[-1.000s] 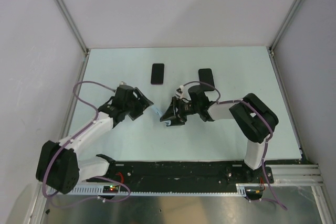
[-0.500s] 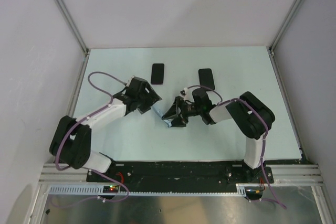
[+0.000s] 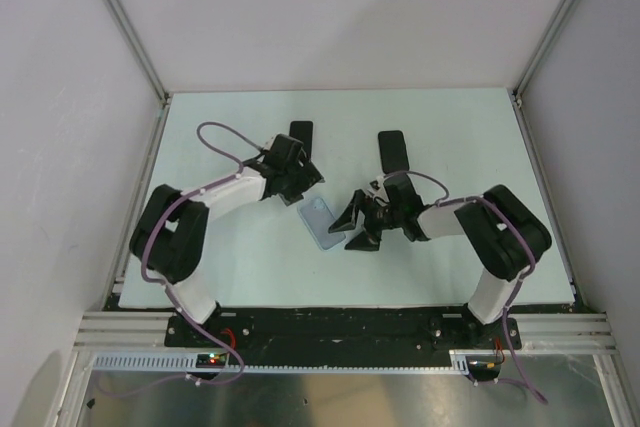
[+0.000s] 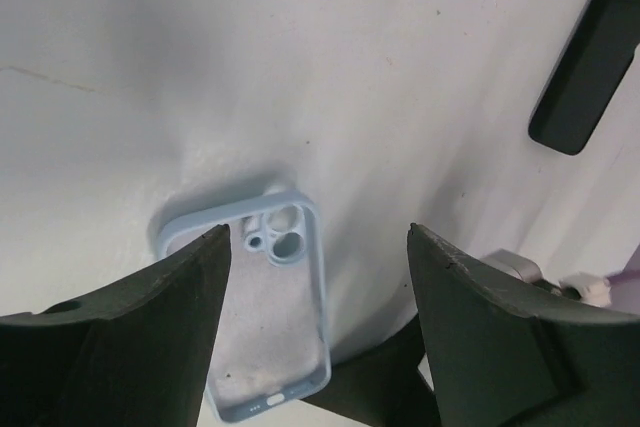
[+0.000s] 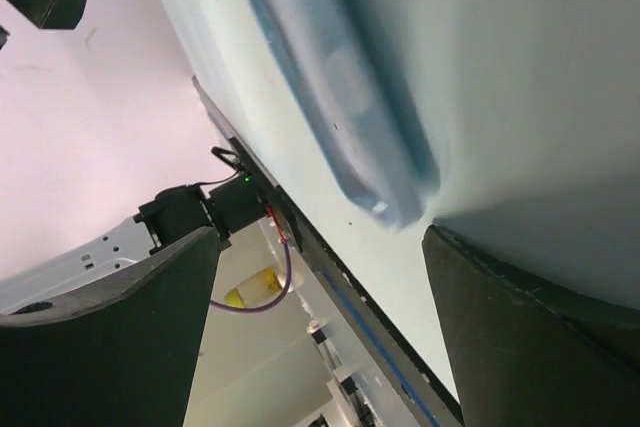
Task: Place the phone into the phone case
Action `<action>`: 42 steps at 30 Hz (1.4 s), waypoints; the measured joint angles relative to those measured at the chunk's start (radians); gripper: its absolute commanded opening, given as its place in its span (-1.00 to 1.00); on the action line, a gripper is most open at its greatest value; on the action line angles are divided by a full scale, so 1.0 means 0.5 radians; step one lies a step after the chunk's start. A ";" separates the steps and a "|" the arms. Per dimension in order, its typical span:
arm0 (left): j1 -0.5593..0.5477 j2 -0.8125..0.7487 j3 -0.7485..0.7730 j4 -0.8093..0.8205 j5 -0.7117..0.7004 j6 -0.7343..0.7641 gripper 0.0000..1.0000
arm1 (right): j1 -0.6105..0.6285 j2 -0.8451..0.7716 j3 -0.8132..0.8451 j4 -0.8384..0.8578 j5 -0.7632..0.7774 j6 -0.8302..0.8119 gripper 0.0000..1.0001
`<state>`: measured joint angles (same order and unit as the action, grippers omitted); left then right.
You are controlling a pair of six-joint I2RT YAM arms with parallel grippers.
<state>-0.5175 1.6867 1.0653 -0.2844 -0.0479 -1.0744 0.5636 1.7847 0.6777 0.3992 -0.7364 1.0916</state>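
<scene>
In the top view the left gripper (image 4: 318, 235) covers the near end of the left phone (image 3: 300, 131). I cannot tell whether the two touch. The right phone (image 3: 391, 147) shows whole. Both are plain dark slabs, too small to read which face is up. The left wrist view cuts off one of the phones at its 2 o'clock corner. The right wrist view shows the case (image 3: 322, 222) only edge-on and blurred.

A second ago the right gripper (image 5: 320, 235) held the case tilted up on its edge. Now the case lies flat on the table (image 3: 450, 117), hollow side up with its lens holes showing. The right gripper has drawn back to the case's 3 o'clock, its jaws spread wider and holding nothing. The left arm has swung from 10 o'clock to the case's 11 o'clock, with its jaws wide apart and nothing between them.

The case sits near the table's middle, well in from every edge. The left phone is at its 12 o'clock and the right phone at its 1 o'clock, both apart from it. Bare tabletop runs from the case toward 6 and 8 o'clock. The right gripper's fingers are just beside its right edge.
</scene>
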 measured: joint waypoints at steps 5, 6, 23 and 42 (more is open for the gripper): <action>-0.031 0.136 0.100 0.024 0.016 0.026 0.51 | -0.050 -0.228 -0.053 -0.278 0.168 -0.165 0.78; -0.033 0.138 0.114 0.019 0.013 0.055 0.52 | -0.053 -0.271 -0.054 -0.331 0.206 -0.202 0.78; 0.229 0.818 1.247 -0.462 -0.129 1.241 0.77 | -0.055 -0.956 0.004 -1.174 0.886 -0.777 0.79; 0.265 1.182 1.544 -0.661 -0.163 1.385 0.69 | -0.027 -1.064 0.012 -1.328 0.993 -0.876 0.78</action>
<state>-0.3851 2.2776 1.8374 -0.6151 -0.1295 -0.3820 0.5503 1.2530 0.6838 -0.2649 -0.2398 0.6537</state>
